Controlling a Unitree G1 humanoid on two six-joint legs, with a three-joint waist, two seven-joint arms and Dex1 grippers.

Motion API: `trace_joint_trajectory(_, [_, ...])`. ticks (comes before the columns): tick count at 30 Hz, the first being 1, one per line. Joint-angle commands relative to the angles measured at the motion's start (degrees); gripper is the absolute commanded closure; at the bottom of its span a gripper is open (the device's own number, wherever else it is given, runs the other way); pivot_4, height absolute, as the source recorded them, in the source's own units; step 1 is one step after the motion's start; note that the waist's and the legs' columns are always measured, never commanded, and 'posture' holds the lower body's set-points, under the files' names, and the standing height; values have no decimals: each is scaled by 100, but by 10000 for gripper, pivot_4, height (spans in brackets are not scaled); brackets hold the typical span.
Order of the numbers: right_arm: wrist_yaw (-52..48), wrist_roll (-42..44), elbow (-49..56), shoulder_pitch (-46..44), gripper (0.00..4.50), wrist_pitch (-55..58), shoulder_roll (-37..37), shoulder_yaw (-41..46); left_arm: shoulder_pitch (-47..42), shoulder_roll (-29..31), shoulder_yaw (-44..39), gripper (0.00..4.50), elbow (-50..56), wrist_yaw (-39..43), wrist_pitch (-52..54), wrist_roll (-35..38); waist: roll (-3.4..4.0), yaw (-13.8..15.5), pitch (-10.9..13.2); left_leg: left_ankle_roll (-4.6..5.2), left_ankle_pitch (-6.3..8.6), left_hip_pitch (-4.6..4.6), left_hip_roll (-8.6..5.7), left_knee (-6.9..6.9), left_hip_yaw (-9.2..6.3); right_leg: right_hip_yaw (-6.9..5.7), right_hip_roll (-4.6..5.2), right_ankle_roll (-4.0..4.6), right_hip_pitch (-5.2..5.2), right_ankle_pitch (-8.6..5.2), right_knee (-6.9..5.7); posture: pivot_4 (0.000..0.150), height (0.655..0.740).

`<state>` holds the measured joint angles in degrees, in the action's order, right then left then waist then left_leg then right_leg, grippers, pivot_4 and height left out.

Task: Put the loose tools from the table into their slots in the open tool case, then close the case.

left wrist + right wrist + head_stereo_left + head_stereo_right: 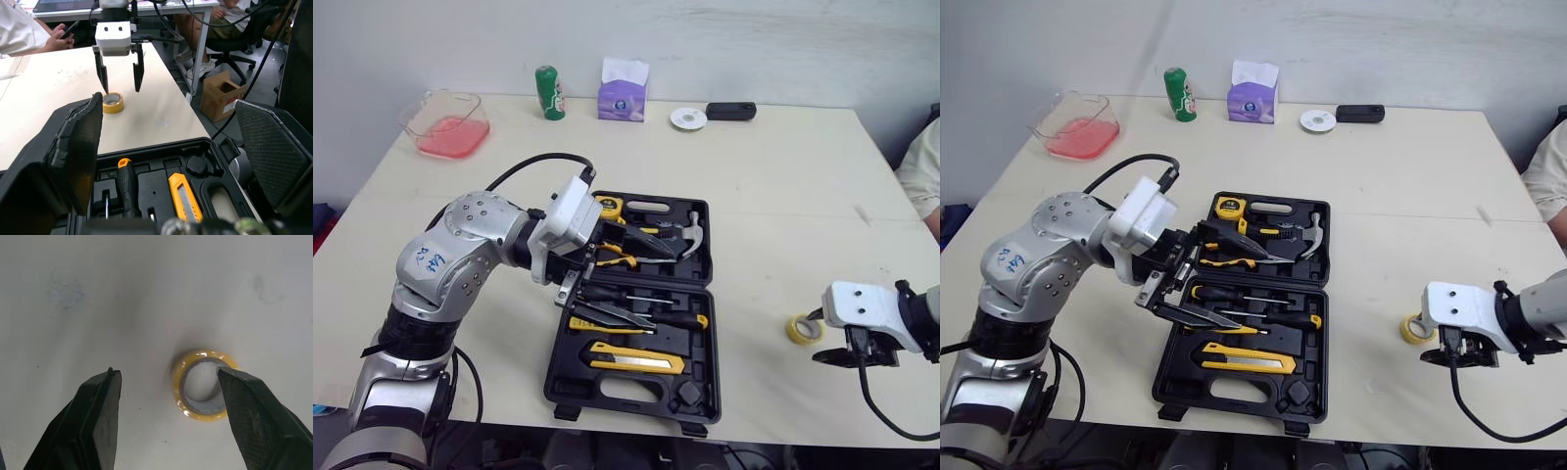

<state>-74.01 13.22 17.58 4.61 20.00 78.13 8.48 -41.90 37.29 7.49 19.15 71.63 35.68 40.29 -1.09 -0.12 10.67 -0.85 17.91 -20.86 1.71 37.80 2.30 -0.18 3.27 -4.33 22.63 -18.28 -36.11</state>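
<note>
The black tool case (701, 390) lies open in the middle of the table. In its slots are a tape measure (610, 207), a hammer (690, 235), pliers (628, 258), screwdrivers (651, 318) and a yellow utility knife (636, 359). My left gripper (607, 274) hovers open over the case's left half with nothing between its fingers. A yellow tape roll (803, 328) lies loose on the table right of the case. My right gripper (167, 374) is open and low beside the tape roll (203, 384), and one fingertip (234, 382) overlaps the roll's rim.
Along the table's far edge stand a pink container (445, 122), a green can (549, 91), a purple tissue box (624, 93), a white disc (688, 118) and a black device (731, 111). A person's sleeve (925, 171) shows at the right edge.
</note>
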Motion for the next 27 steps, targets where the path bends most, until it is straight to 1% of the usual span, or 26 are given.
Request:
trace_joint_trajectory(1, [9, -133, -80, -65, 12771, -45, -22, -14, 19, -21, -91, 0, 150, -20, -47, 67, 0, 0, 0, 1, 1, -3, 0, 5, 0, 0, 0, -1, 0, 1, 0, 1500, 7244])
trace_joint_trajectory(4, [10, -184, -151, -164, 12771, -97, -50, -118, 42, -73, -88, 0, 197, -79, -32, 92, 0, 1, 0, 3, 2, -18, -1, 18, -4, -3, 3, -7, 4, 4, 0, 1500, 7244])
trace_joint_trajectory(12, [145, -670, -538, -547, 12771, -312, -208, -758, 61, -138, -71, 0, 267, -147, 6, 116, 0, -3, 0, 4, 2, -21, -3, 25, -4, -3, 3, -10, 6, 5, -3, 1500, 7244])
trace_joint_trajectory(20, [182, -902, -705, -850, 12771, -478, -420, -1082, 53, -137, -39, 0, 194, -138, -64, 19, 1, -3, 0, 4, 2, -20, -3, 29, -3, -1, 4, -9, 9, 5, -12, 1500, 7244])
trace_joint_trajectory(23, [249, -974, -733, -901, 20943, -494, -495, -1101, 56, -133, -33, 0, 177, -136, -79, 2, 1, 0, 0, 4, 2, -21, -3, 30, -3, -2, 4, -9, 9, 5, -13, 1500, 7244])
trace_joint_trajectory(27, [228, -741, -416, -817, 41325, -464, -478, -782, 111, -116, -6, 0, 125, -110, -169, -86, 1, -2, 0, 4, 2, -21, -4, 32, -3, -2, 5, -9, 9, 5, -16, 1500, 7244])
